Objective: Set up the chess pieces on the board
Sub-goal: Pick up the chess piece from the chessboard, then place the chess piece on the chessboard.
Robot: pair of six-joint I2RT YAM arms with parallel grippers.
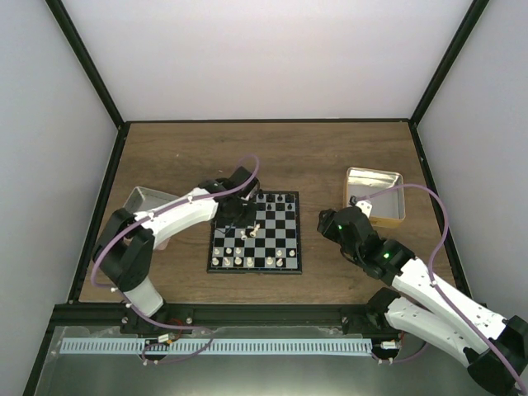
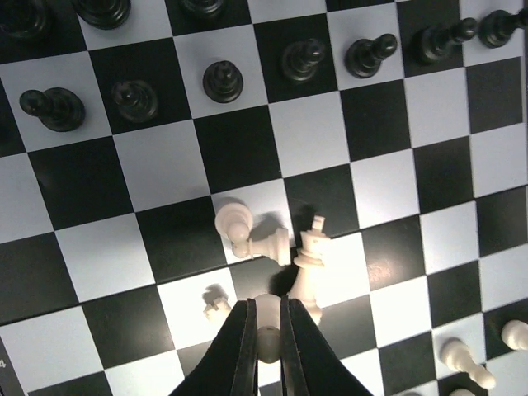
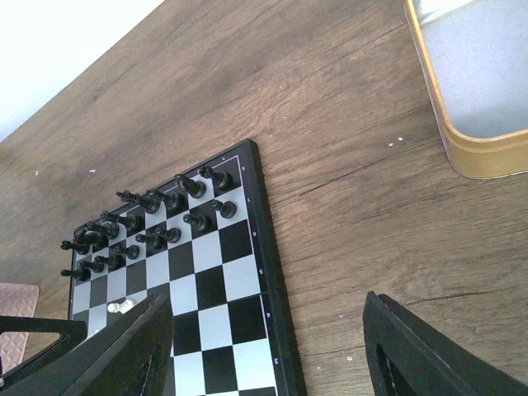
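Left gripper [image 2: 266, 312] is clamped tight, its dark fingers [image 2: 241, 351] squeezed onto a cream-white piece [image 2: 266, 323] whose rounded top pokes up between them, low over the middle of the board [image 2: 165, 165]. Right around that grip it is a jumble: a cross-topped white king [image 2: 312, 247] just beside the fingers, two white pieces [image 2: 247, 233] lying on their sides and touching each other on the next squares, and a small white one [image 2: 216, 304] a square off to the side. Further out in the wrist view, a line of black pawns [image 2: 223, 81] stands upright. From above, the left gripper [image 1: 241, 221] hangs over the board [image 1: 254, 270], which sits in the middle of the wooden table [image 1: 181, 157], black pieces [image 1: 273, 199] on the far rows and white pieces [image 1: 238, 261] along the near edge. Right gripper [image 1: 330, 221] hovers off the board's right side, jaws spread wide and holding nothing, its own camera looking between the fingers [image 3: 124, 346] at the board's corner. Behind it sits the gold-rimmed tin [image 1: 375, 216], and far left a silver tray [image 1: 140, 198].
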